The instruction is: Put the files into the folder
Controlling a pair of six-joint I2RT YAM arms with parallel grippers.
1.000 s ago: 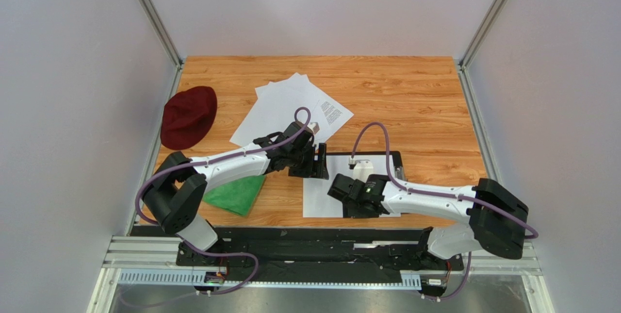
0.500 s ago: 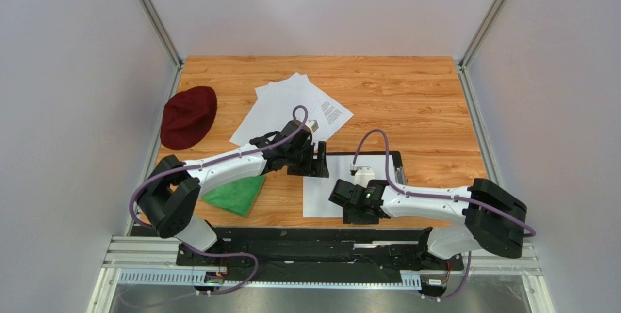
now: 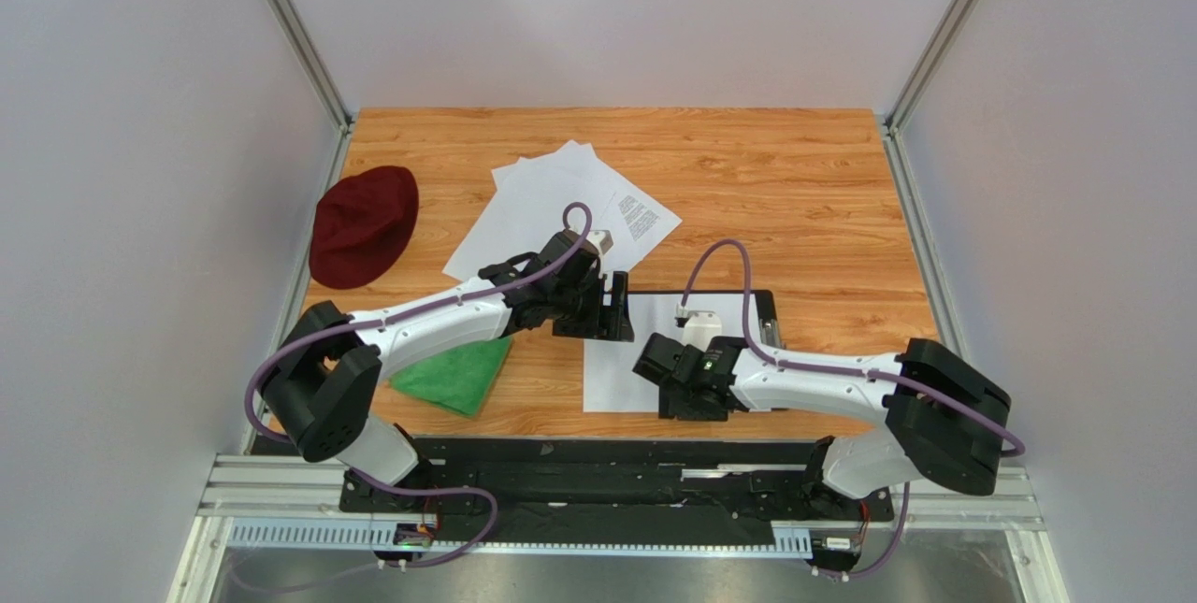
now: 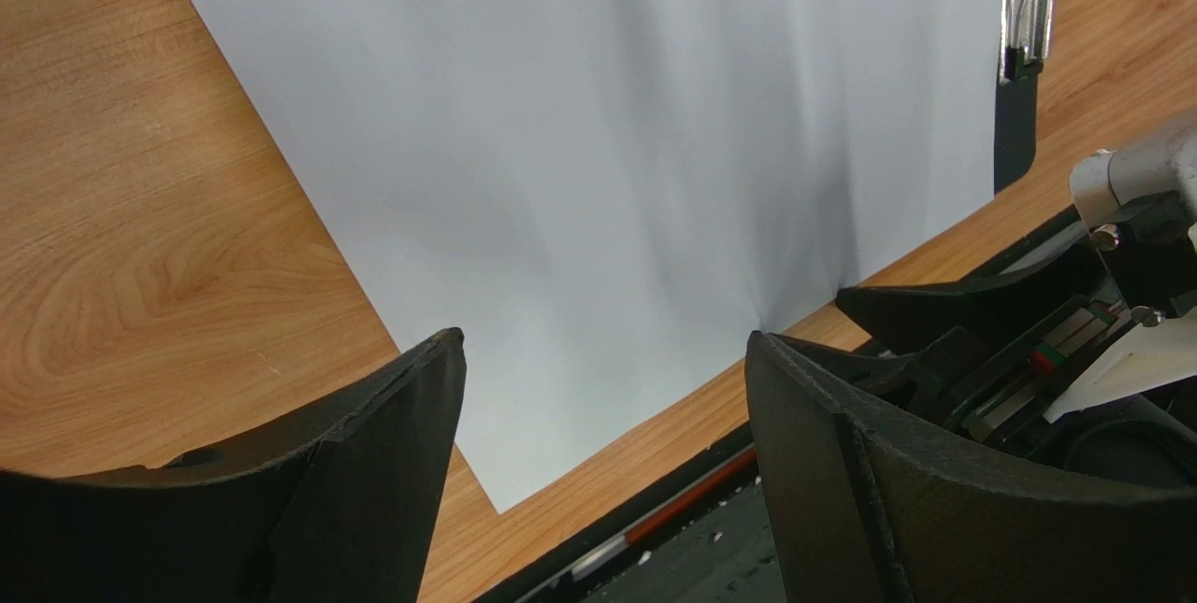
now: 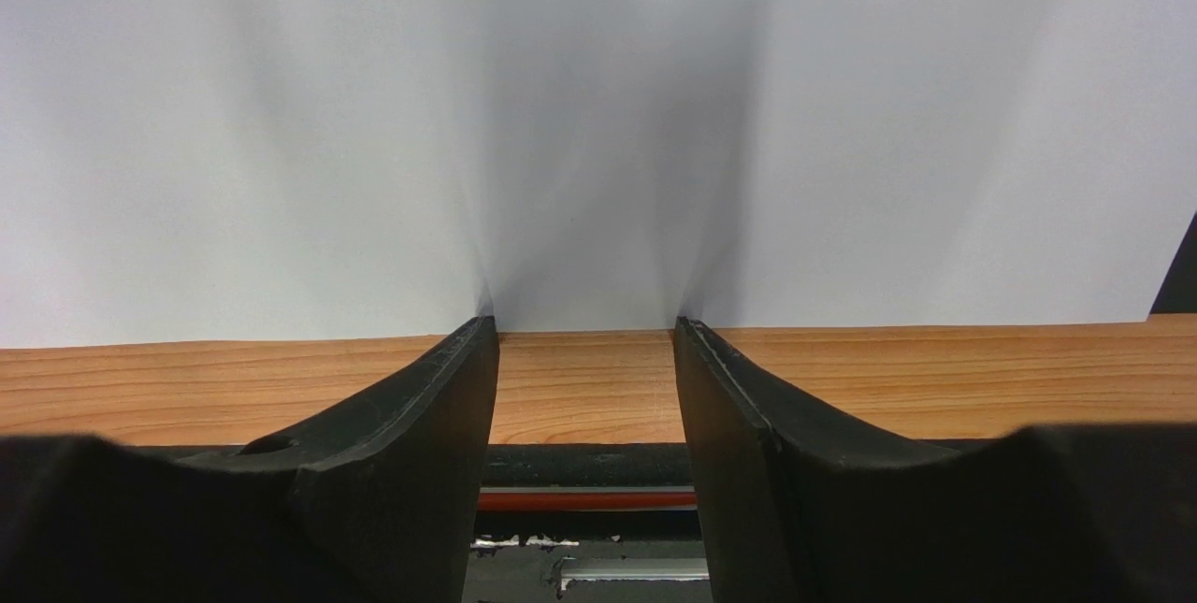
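From above, the folder (image 3: 767, 309) lies on the near right part of the table (image 3: 815, 197). Only a thin black border shows along its far and right sides, since a white sheet (image 3: 616, 382) covers it and sticks out past its left edge onto the wood. The left gripper (image 3: 616, 310) hangs at that sheet's far left corner and the right gripper (image 3: 677, 379) sits over its near part. From here both are dark blocks and I can't read their fingers. The loose sheets (image 3: 559, 208) fan out further back, one with a block of print, and the left arm cuts off their near corner. A dark red hat (image 3: 364, 222) sits at the left edge, and the same arm partly covers a green cloth (image 3: 453, 375). The left wrist camera shows the left gripper (image 4: 604, 351) spread wide with nothing in it, above the white sheet (image 4: 604, 140). A metal clip (image 4: 1027, 0) and a strip of the folder (image 4: 1015, 126) peek out at the upper right. The right wrist camera shows the right gripper (image 5: 583, 337) parted and empty, its tips at the white sheet's (image 5: 590, 98) near edge. I can't tell whether they touch it.
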